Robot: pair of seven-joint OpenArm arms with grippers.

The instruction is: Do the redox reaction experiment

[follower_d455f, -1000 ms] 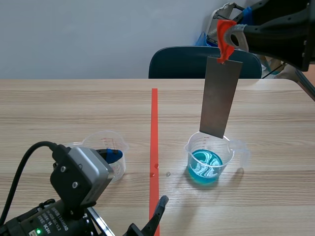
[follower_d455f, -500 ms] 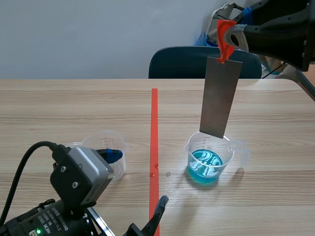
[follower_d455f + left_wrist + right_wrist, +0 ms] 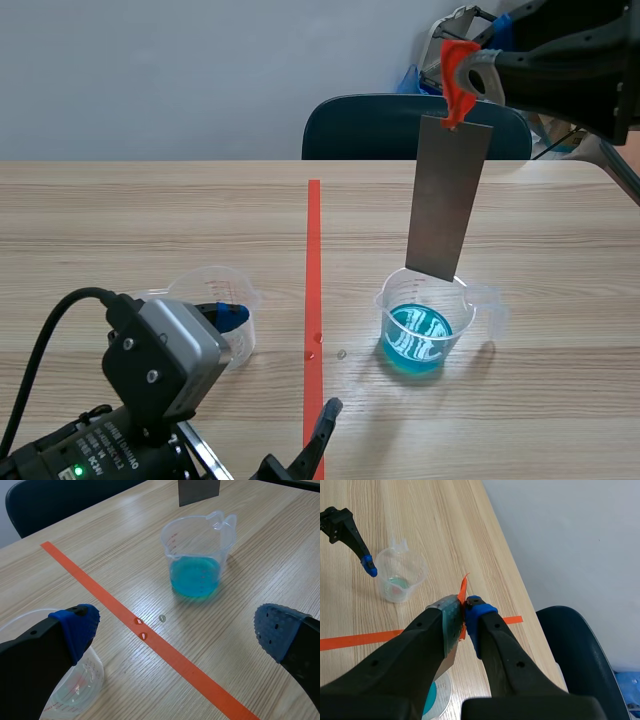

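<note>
Pinching the metal strip (image 3: 448,195) by its orange tab (image 3: 457,75), my right tool (image 3: 465,609) hangs it nearly upright over the beaker of blue liquid (image 3: 425,325), toward the surface's (image 3: 150,220) right edge. My left tool (image 3: 175,627) gapes open beside the clear cup (image 3: 75,692).

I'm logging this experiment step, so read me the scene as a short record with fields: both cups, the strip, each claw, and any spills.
blue-liquid cup: right of the tape line in the scene view, partly filled
clear cup: left of the tape line, almost empty
metal strip: hangs down over the blue-liquid cup, lower end above the liquid, not dipped
right claw: raised, shut on the metal strip's top end
left claw: open, low, one finger beside the clear cup
drops: a few small ones on and beside the tape line
</note>
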